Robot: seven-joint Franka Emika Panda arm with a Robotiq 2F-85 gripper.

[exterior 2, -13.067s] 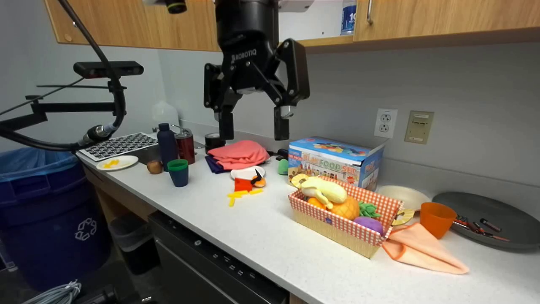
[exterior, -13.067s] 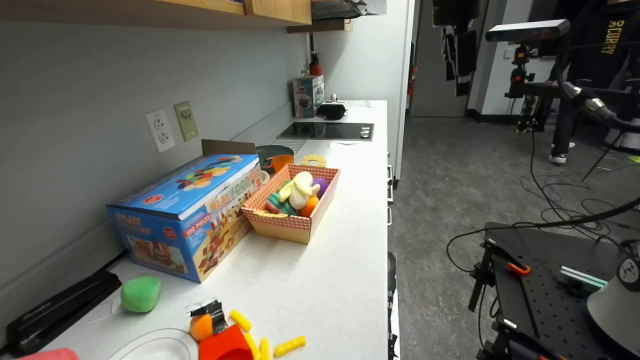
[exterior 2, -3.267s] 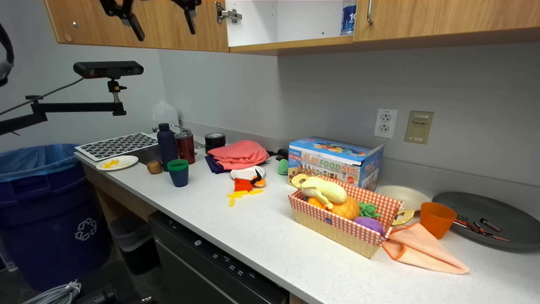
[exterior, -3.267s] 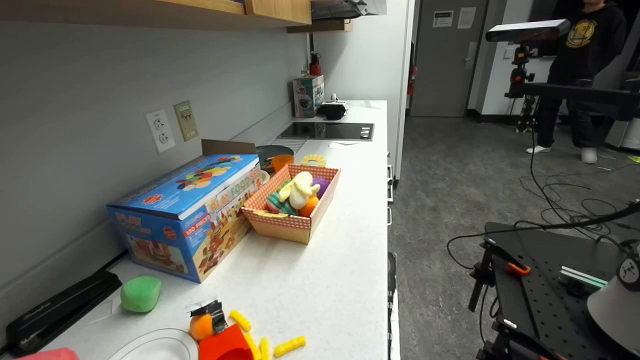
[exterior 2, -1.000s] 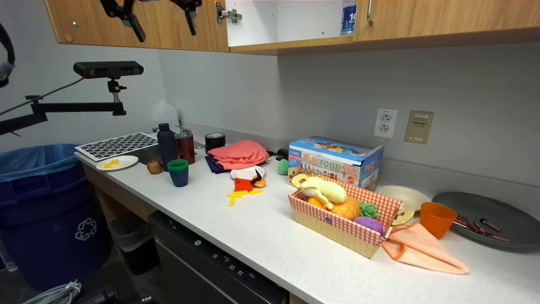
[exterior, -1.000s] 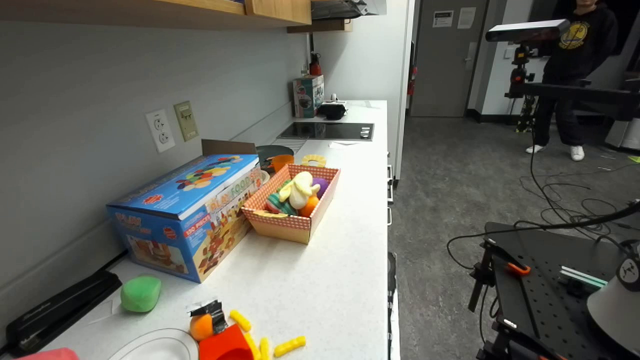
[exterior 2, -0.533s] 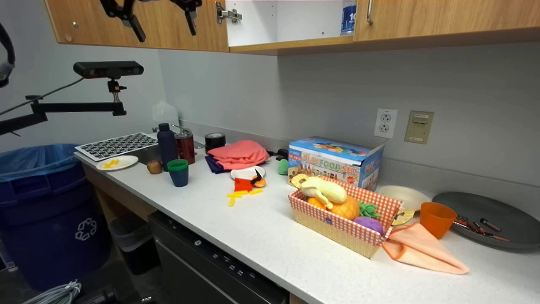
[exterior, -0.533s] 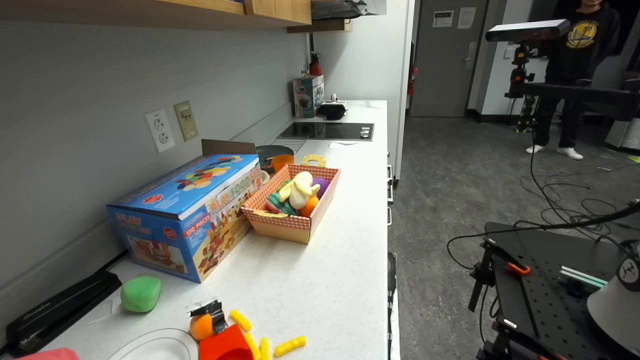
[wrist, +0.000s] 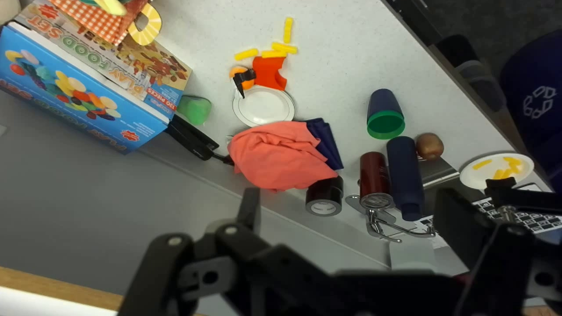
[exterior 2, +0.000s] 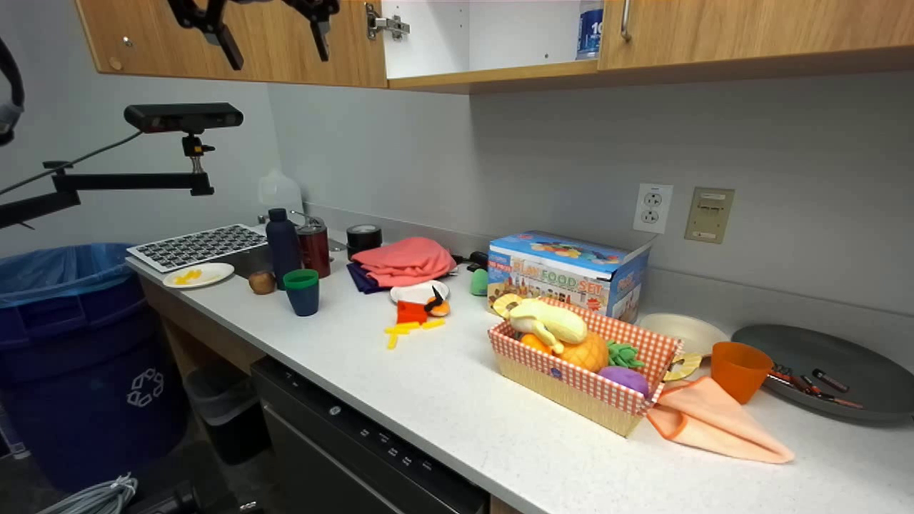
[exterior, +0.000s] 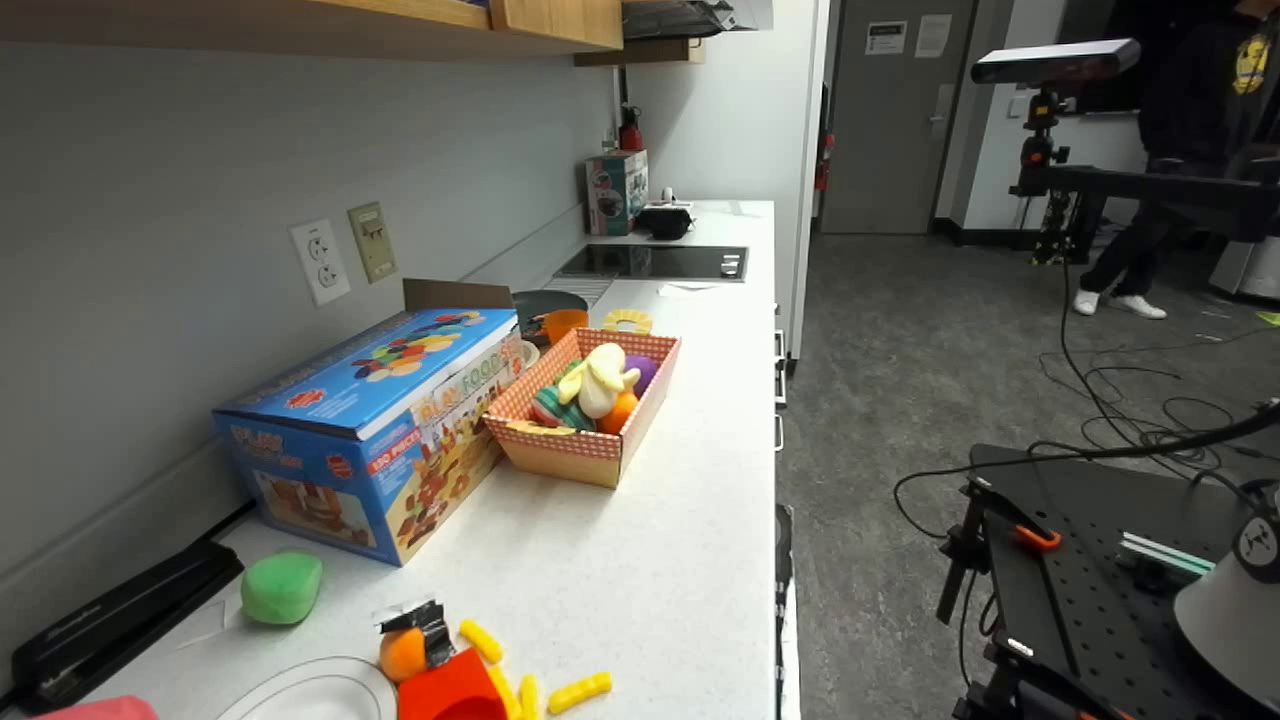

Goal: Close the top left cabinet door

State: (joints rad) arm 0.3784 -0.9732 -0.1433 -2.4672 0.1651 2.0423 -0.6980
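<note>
Kitchen counter, open cabinet door above, hand hanging in front, fingers downward, spread apart.

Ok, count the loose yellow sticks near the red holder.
4. In the wrist view: the top stick by itself, the left stick, then the middle stick and right stick close together beside the red holder. Others may be hidden under or inside the holder.

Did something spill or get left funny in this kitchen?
Yes! Yellow sticks, maybe toy fries, lie loose on the counter by the red holder, as if spilled. And up high, the cabinet door stands open, so you can see inside.
</note>
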